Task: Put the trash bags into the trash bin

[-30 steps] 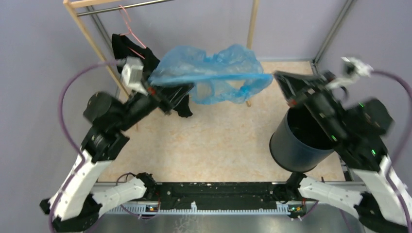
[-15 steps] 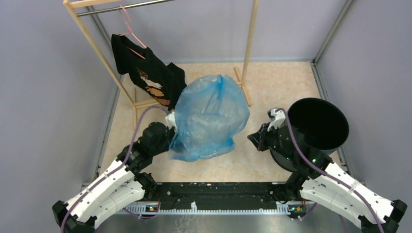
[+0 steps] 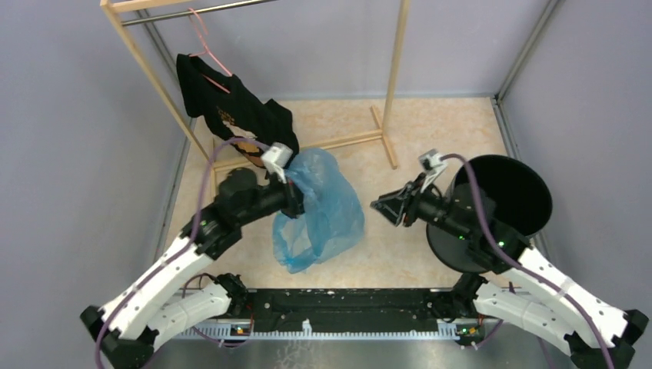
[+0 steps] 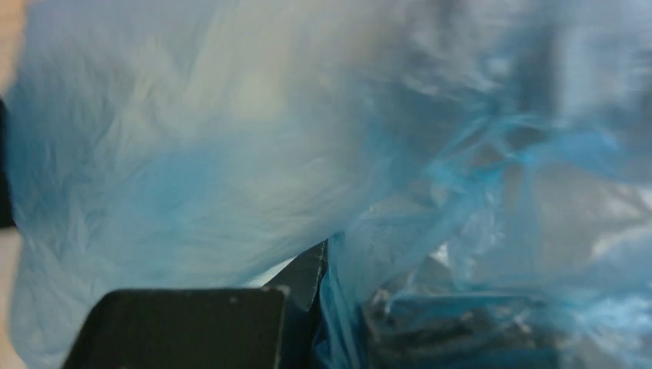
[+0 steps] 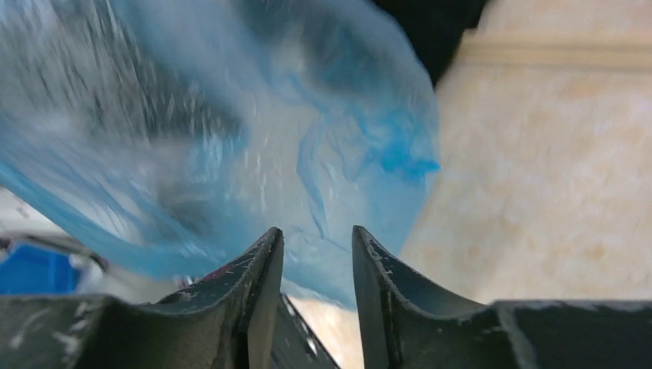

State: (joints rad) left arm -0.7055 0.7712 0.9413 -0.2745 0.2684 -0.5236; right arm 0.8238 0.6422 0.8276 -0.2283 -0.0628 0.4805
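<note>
The light-blue trash bag [image 3: 321,211] hangs crumpled from my left gripper [image 3: 295,201], which is shut on its upper edge, just above the floor at centre. In the left wrist view the bag [image 4: 231,138] fills the frame and is pinched at my left gripper [image 4: 338,300]. My right gripper [image 3: 381,207] is open and empty, pointing at the bag from its right with a small gap. In the right wrist view my right gripper [image 5: 317,250] has parted jaws with the bag [image 5: 231,131] just ahead. The black trash bin [image 3: 530,175] stands upright at the right, behind the right arm.
A wooden clothes rack [image 3: 394,69] stands at the back, its base bar [image 3: 338,142] on the floor. A black shirt [image 3: 231,115] hangs from it on a pink hanger [image 3: 201,38], just behind the left gripper. Grey walls enclose the beige floor [image 3: 430,131].
The bag has collapsed from a wide billowed shape to a narrower hanging bundle. My left gripper has moved down. My right gripper has moved left toward the bag and opened.
</note>
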